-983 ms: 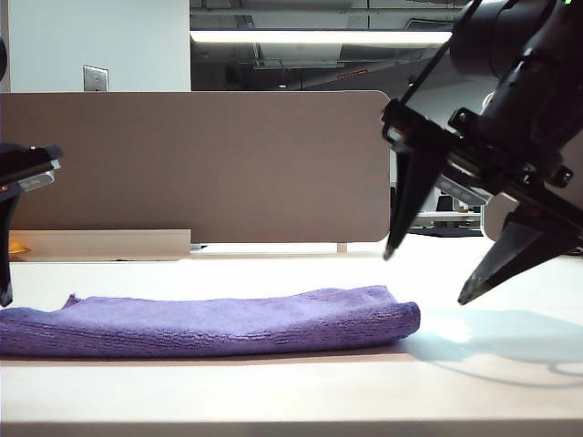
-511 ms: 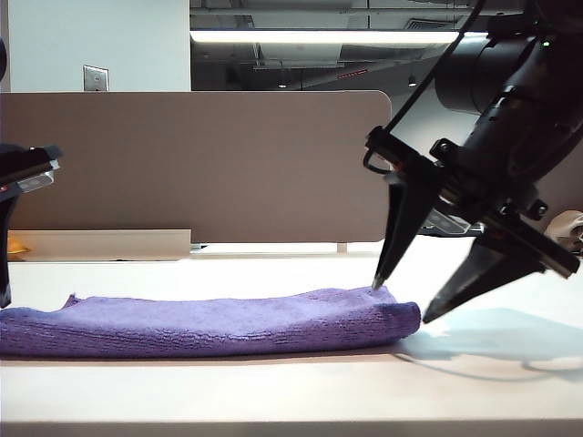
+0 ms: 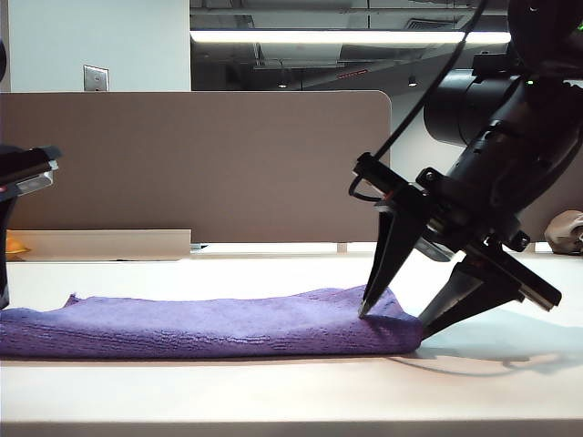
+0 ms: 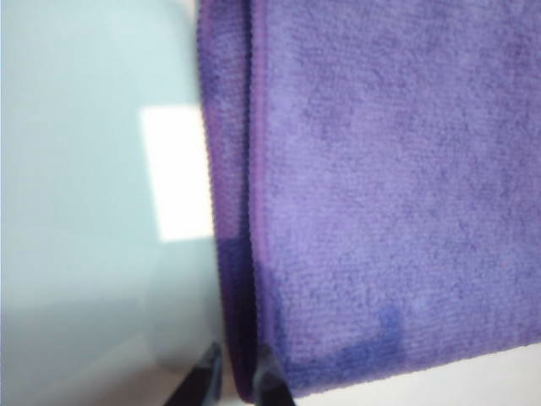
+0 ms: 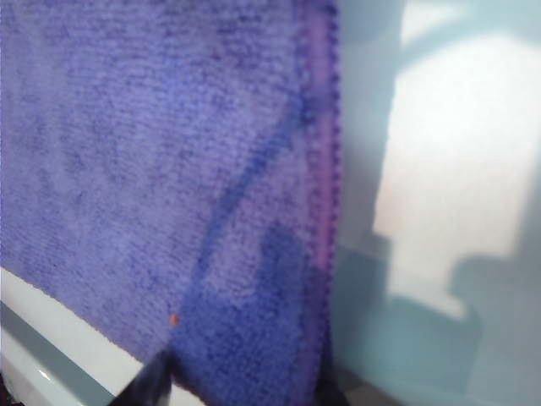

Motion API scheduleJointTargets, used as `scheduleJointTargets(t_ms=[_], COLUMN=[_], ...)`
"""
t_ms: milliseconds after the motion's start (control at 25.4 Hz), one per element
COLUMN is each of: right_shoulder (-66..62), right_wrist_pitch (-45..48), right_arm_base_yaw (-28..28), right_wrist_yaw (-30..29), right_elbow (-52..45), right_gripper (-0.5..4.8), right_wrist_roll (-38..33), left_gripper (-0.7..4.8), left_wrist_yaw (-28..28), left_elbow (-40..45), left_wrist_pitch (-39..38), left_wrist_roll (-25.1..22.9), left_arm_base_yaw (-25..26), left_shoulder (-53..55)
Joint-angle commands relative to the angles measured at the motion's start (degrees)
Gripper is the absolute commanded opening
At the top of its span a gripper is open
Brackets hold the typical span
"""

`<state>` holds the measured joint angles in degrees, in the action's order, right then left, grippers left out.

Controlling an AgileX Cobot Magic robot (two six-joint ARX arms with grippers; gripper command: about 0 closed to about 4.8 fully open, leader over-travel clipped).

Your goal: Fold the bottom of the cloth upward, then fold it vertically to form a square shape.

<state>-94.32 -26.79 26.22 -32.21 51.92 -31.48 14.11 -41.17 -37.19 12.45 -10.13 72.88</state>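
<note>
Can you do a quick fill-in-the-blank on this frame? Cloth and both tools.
1. The cloth is ____ in colour.
2. It lies on the ____.
3. The right tool straddles the cloth's ____ end in the exterior view.
4. The left tool has the cloth's stitched ____ between its fingers.

Missing words: purple; table; right; edge

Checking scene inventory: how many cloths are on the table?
1. The cloth lies folded along the table's front, right gripper straddling its right end, left gripper at its left edge.
</note>
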Motion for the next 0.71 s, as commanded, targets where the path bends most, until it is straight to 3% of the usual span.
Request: scheduleJointTargets(t_ms=[39,118,197,511,708], right_shoulder=[-0.04,-0.02,-0.02,0.09,-0.04], right_wrist_pitch=[0.87,1.99,3.04,1.33,1.36], right_arm_base_yaw=[0.09,0.09,0.15,2.29,6.93], right_wrist_yaw=[-0.61,-1.73,-2.69,-2.62,-0.79], right_elbow=[0.13,0.15,0.39,6.03,11.52], right_gripper=[1.71,0.81,0.40,0.17,-0.02], right_wrist_roll=[0.02,0.02,0.02,0.28,0.39], left_gripper=[0.58,0.58,0.58,0.58,0.58], left_wrist_yaw=[0.20,0.17,0.17,2.75,4.11], left_elbow=[-0.04,-0.04,-0.04,-0.07,-0.09], left_wrist_pitch=[0.02,0.02,0.02,1.07,2.19], left_wrist_roll=[-0.07,-0.07,-0.07,-0.02,0.68], left_arm_base_yaw=[0.09,0.09,0.07,0.07,0.07], left_shoulder=[-0.15,-0.15,-0.15,-0.28,-0.31])
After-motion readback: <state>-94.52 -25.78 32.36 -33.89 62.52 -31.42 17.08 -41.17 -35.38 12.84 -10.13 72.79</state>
